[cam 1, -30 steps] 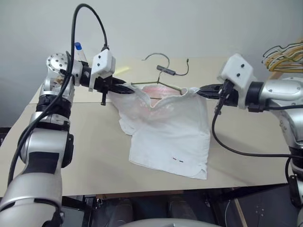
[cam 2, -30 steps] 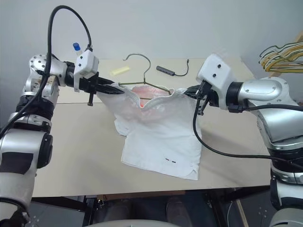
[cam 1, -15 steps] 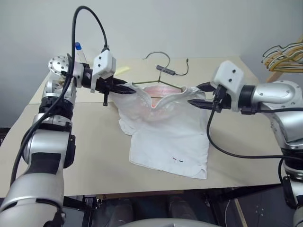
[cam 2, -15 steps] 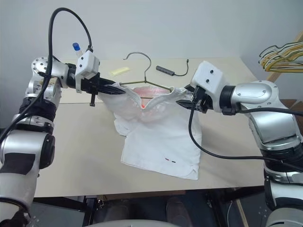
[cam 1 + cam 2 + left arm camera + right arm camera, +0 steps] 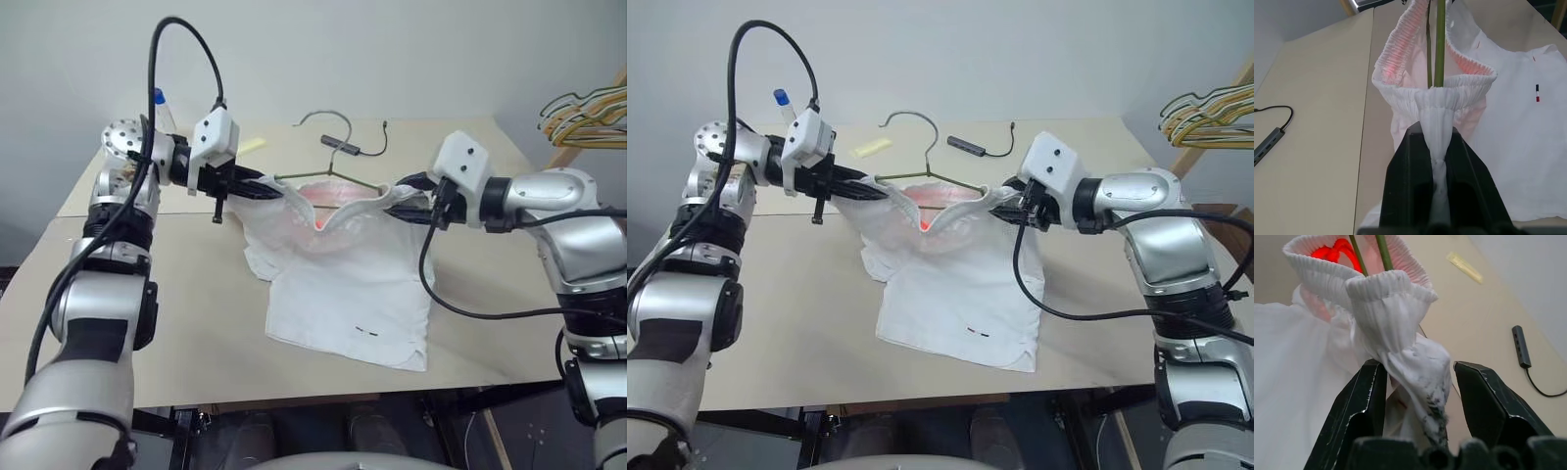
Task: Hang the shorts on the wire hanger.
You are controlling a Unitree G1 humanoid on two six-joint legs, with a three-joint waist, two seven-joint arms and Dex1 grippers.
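The shorts [image 5: 343, 284] hang stretched between the two arms over the bench [image 5: 176, 323], waistband raised, legs trailing on the surface. The wire hanger [image 5: 328, 162] is threaded through the waistband, its hook rising behind the cloth.

The left pincer [image 5: 1436, 169] is clenched on a pinch of elastic waistband. The right pincer [image 5: 1420, 396] stands released, fingers spread on either side of a twisted wad of waistband without pressing it.

From where I stand, the danger looks to be on the right: with nothing gripping that end, the elastic could pull back along the wire and slip off the hanger's shoulder, or the hanger could tip and slide out. If the left arm tugs now, I'd expect the whole garment to bunch toward it.

The head views give the overall span and the hook, plus a small grey cable [image 5: 355, 147] and a bunch of yellow hangers [image 5: 588, 113] off to the side. The wrist views show what they cannot: the right fingers' gap around the cloth, and two green wires passing inside the gathered band.
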